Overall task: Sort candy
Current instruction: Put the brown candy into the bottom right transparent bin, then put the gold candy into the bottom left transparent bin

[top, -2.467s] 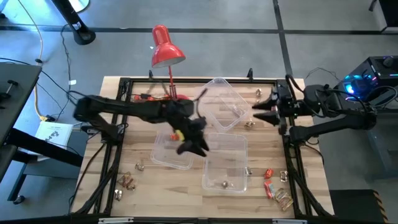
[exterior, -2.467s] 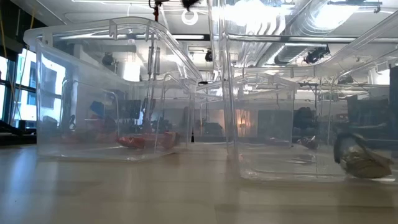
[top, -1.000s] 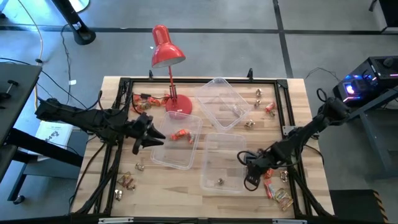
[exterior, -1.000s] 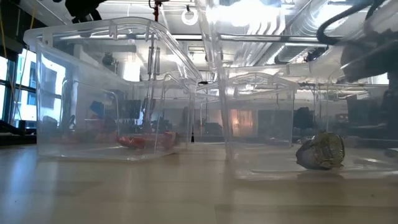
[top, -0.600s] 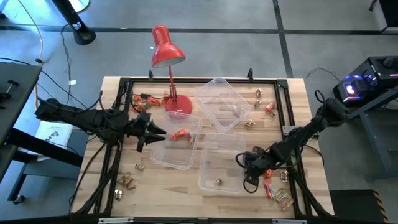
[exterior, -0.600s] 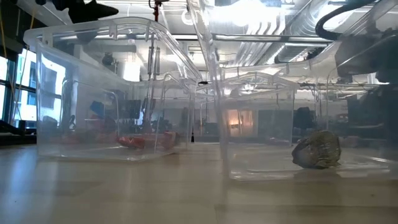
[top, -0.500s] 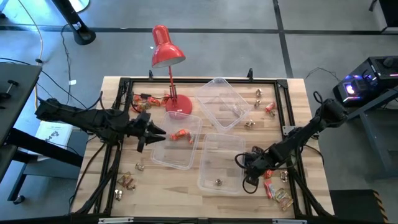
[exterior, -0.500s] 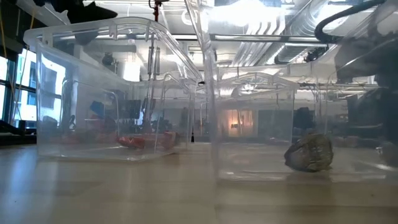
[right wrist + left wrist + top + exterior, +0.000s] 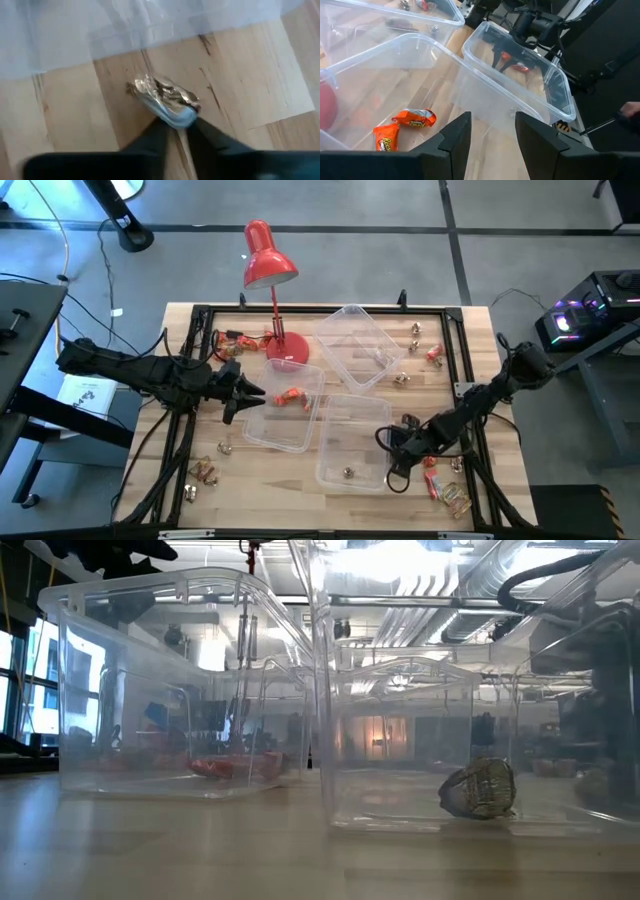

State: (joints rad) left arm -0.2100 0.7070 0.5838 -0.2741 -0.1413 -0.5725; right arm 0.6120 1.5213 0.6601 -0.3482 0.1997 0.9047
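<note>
Candy lies in small wrapped pieces. Two red-orange ones point(image 9: 415, 117) lie in the left clear tub point(image 9: 262, 435), and a gold-silver one point(image 9: 480, 790) in the near tub point(image 9: 330, 420). Loose pieces lie at the near right point(image 9: 440, 485), far right point(image 9: 432, 352) and near left point(image 9: 205, 472). My right gripper point(image 9: 396, 460) is down at the near tub's right wall, shut on a gold-silver candy point(image 9: 162, 97). My left gripper point(image 9: 492, 135) hovers open above the left tub's left rim, touching nothing. My right gripper pinches the gold-silver candy by its silvery near end point(image 9: 175, 116) between its two fingertips point(image 9: 157, 131). The fingers slant steeply down from the table's right. The candy lies flat on the wooden table, just outside the tub's wall.
A third clear tub point(image 9: 355, 345) stands at the far middle, and a red desk lamp point(image 9: 268, 265) has its base by the left tub's far edge. Black frame rails point(image 9: 470, 450) run along the table's sides. Bare wood shows along the near edge.
My right gripper has sunk toward the table and a little toward its left edge, rolled, and shut on the gold-silver candy. The near tub has slid toward the table's left edge, with the gold-silver candy inside it. My left gripper has tipped a little.
</note>
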